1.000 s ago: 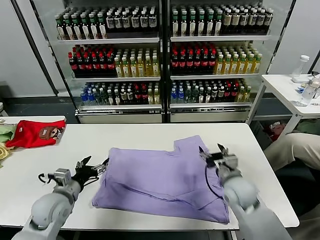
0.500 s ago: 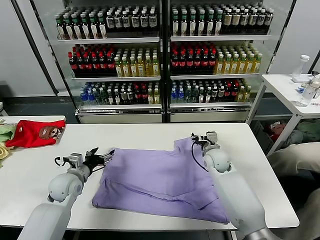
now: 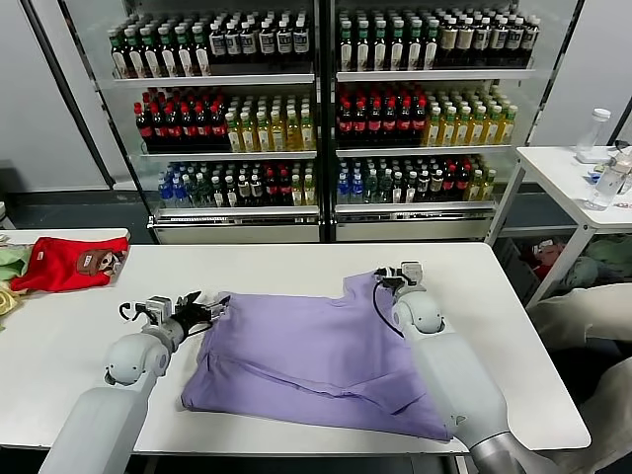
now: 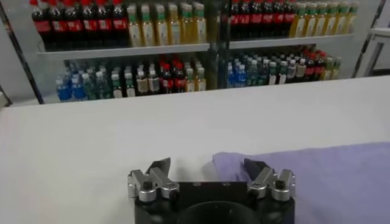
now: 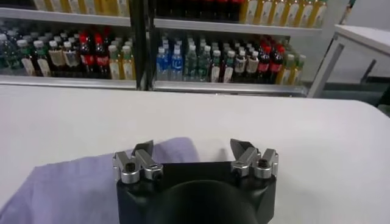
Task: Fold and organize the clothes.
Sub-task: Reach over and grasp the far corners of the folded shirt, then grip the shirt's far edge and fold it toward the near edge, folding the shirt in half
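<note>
Both fingers (image 4: 159, 168) (spread) — at T-shirt (image 3: 316, 355) corners

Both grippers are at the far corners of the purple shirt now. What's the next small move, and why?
Probably lower and close both grippers on the cloth. The left gripper and right gripper stand open right at the far edge of the lavender T-shirt, one at each far corner, with fabric just between or under the fingertips but nothing pinched yet. The shirt lies flat on the white table, ready to be folded.

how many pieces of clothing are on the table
3 at least: the lavender T-shirt spread mid-table, the red garment at the far left, and green-yellow clothes cut off by the left edge, so more may be hidden.
</note>
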`<state>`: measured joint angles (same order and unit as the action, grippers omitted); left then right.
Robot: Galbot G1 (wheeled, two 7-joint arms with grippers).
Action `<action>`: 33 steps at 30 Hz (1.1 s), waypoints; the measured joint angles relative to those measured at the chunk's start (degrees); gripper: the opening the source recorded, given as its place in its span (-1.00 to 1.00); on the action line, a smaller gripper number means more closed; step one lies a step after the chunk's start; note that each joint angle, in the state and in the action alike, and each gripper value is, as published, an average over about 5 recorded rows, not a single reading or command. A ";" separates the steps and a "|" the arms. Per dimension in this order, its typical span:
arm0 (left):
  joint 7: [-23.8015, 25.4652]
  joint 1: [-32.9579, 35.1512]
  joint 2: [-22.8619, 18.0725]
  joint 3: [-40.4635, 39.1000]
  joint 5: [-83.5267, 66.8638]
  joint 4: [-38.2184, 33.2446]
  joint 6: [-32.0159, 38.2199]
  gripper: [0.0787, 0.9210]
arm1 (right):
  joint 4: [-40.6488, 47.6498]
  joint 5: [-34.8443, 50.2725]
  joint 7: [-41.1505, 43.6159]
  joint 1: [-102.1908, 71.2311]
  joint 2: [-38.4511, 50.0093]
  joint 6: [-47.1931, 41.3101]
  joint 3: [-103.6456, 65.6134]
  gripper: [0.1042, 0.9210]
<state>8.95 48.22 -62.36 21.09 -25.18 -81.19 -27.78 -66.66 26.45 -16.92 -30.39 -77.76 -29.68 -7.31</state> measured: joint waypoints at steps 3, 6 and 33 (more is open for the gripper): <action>0.32 -0.56 -0.32 -0.26 0.20 0.89 0.36 0.39 | 0.26 0.72 0.00 0.17 -0.28 -0.06 -0.06 0.33; 0.53 -0.80 -0.47 -0.58 0.44 1.48 0.62 0.18 | 0.44 1.25 0.02 0.26 -0.53 -0.08 -0.23 0.12; -3.15 7.52 1.93 2.45 -3.75 -8.77 4.75 -0.99 | -28.54 2.18 -1.39 -15.19 10.25 -0.50 -2.05 -0.95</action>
<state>5.80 55.74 -60.43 23.54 -28.94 -89.96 -23.03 -95.19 28.63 -18.31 -45.59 -67.52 -30.18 -9.37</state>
